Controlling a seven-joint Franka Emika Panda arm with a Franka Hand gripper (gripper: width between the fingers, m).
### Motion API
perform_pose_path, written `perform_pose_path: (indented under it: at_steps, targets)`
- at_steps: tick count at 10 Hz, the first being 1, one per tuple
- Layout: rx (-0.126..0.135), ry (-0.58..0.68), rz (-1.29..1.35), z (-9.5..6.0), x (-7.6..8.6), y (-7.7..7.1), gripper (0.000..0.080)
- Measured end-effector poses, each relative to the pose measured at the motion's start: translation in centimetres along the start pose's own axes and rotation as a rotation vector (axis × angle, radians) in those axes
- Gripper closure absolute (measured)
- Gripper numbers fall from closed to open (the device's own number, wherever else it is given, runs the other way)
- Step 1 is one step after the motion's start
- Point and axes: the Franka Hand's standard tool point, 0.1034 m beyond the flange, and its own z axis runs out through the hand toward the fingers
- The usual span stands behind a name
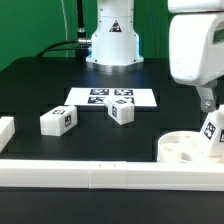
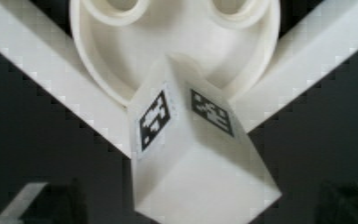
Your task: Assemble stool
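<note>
The stool's round white seat (image 1: 183,149) lies at the front of the exterior view's right, in the corner of the white rails. One tagged leg (image 1: 213,130) stands on it, slightly tilted. In the wrist view this leg (image 2: 194,140) rises from the seat (image 2: 167,45) toward the camera. My gripper (image 1: 206,101) hangs right above that leg, open; its dark fingers (image 2: 23,204) stand wide on either side of the leg without touching it. Two more tagged legs (image 1: 58,120) (image 1: 122,111) lie loose mid-table.
The marker board (image 1: 110,97) lies flat behind the loose legs, in front of the arm's base (image 1: 110,40). A low white rail (image 1: 90,170) runs along the front edge, with another piece (image 1: 5,130) at the exterior view's left. Rails (image 2: 318,60) meet in a V around the seat.
</note>
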Motion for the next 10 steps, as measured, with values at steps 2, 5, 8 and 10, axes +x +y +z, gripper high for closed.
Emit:
perform_pose_path:
  at_steps: [2,5,8,10]
  targets:
    - [-0.004,-0.018,-0.208,0.2,-0.2,0.2,0.0150]
    - [-0.018,-0.059,-0.520,0.8,-0.3,0.2,0.0150]
    - [-0.019,-0.094,-0.756,1.4,-0.4,0.0,0.0150]
    - [-0.016,-0.117,-0.896,1.9,-0.6,-0.1,0.0150]
